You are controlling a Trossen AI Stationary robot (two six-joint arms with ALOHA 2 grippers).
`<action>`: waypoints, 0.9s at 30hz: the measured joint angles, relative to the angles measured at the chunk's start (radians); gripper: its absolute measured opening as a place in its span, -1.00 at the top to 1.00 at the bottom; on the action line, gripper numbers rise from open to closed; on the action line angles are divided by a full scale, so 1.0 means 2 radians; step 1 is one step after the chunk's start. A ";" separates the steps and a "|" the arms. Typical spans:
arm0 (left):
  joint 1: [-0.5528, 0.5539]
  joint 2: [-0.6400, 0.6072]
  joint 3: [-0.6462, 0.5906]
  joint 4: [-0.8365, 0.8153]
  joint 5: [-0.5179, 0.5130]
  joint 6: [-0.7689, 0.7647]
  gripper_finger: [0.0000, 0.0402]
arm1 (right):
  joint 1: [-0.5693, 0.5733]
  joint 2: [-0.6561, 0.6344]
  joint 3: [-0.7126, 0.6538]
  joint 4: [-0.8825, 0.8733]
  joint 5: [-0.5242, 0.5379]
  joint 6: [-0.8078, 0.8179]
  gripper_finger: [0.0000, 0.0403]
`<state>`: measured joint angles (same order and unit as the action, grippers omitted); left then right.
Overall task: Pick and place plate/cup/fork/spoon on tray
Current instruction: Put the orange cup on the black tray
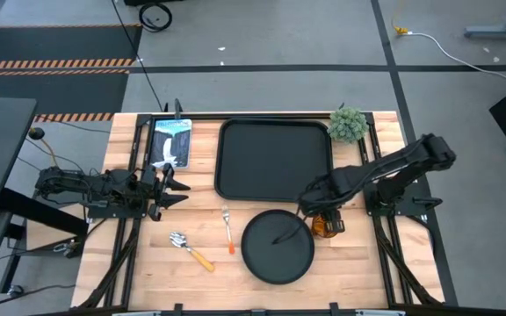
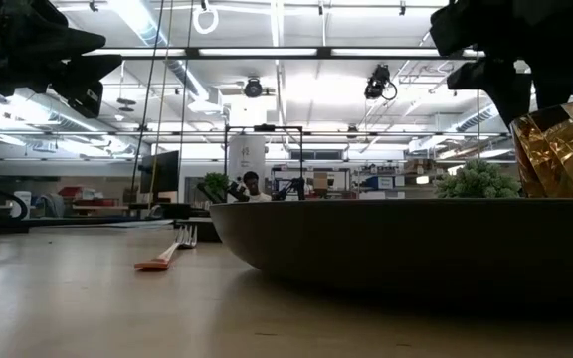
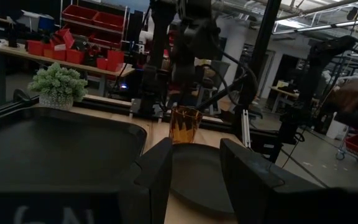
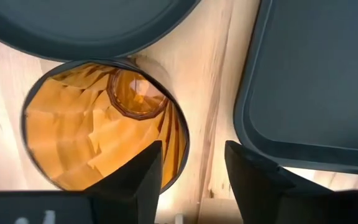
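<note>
The amber cup (image 4: 104,130) stands upright on the table just right of the round black plate (image 1: 278,246). It sits near the tray's (image 1: 275,158) near right corner. My right gripper (image 4: 194,162) is open above it, pointing down. One finger (image 4: 138,171) is inside the cup's mouth and the other (image 4: 253,174) is outside. The cup's rim (image 4: 184,146) lies in the gap, with space on both sides. The fork (image 1: 227,230) and spoon (image 1: 190,248) lie left of the plate. My left gripper (image 1: 178,189) is open and empty at the table's left.
A small green potted plant (image 1: 348,123) stands at the tray's far right corner. A printed card (image 1: 170,140) lies left of the tray, just beyond my left gripper. Bare wood shows along the near edge on both sides of the plate.
</note>
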<state>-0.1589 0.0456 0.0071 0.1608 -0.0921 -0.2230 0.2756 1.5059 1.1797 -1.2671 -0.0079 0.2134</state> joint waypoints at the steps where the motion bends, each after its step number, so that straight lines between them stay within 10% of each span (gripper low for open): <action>1: 0.000 0.000 0.000 0.000 0.000 0.000 0.29 | 0.000 0.002 0.000 0.000 0.000 0.000 0.09; 27: 0.000 0.000 0.000 -0.001 0.000 0.000 0.29 | 0.000 0.035 -0.002 -0.004 -0.010 -0.008 0.90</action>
<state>-0.1585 0.0456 0.0071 0.1596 -0.0921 -0.2230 0.2753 1.5758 1.1759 -1.2754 -0.0273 0.1979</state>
